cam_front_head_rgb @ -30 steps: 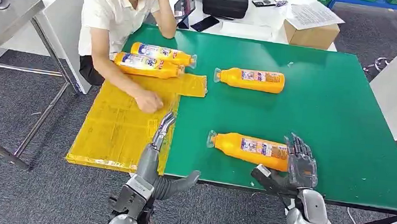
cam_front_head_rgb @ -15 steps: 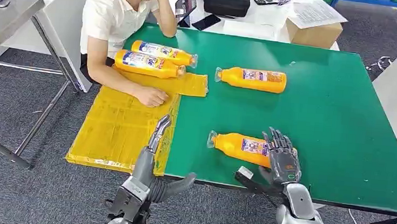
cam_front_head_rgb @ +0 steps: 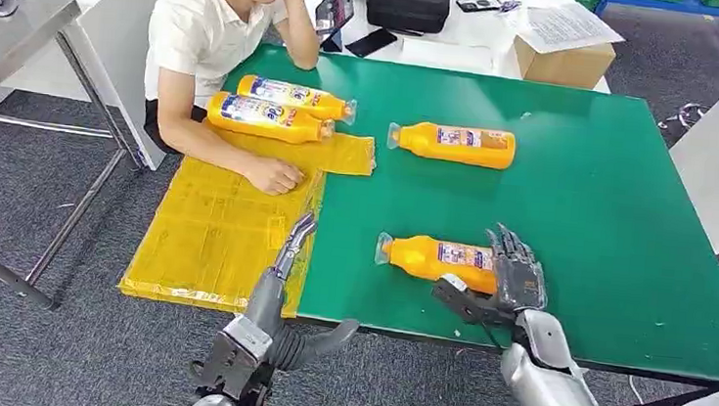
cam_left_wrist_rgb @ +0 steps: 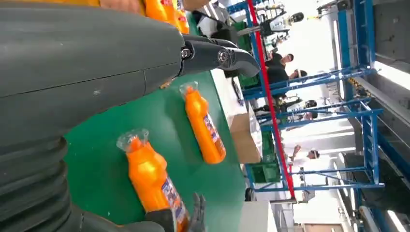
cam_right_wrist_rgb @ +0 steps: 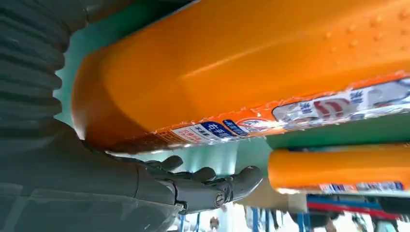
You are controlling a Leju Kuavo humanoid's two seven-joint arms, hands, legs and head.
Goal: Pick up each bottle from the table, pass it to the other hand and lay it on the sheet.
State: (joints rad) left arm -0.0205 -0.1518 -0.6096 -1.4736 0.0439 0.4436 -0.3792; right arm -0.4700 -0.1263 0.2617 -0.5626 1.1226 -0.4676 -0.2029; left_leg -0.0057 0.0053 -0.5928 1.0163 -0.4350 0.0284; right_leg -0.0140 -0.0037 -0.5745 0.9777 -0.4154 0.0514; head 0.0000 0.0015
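Now the right hand [cam_front_head_rgb: 514, 278] cups the base of the near bottle [cam_front_head_rgb: 434, 260], fingers spread over it and thumb low on the near side, seemingly set for a lift; a closed grip isn't clear. Beyond the fingers lies a second bottle [cam_front_head_rgb: 454, 144]. The left hand [cam_front_head_rgb: 295, 240] waits, fingers straight and empty, over the sheet [cam_front_head_rgb: 206, 234], likely to receive.

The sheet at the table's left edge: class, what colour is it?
Yellow. The sheet shows best in the head view, beside the green table.
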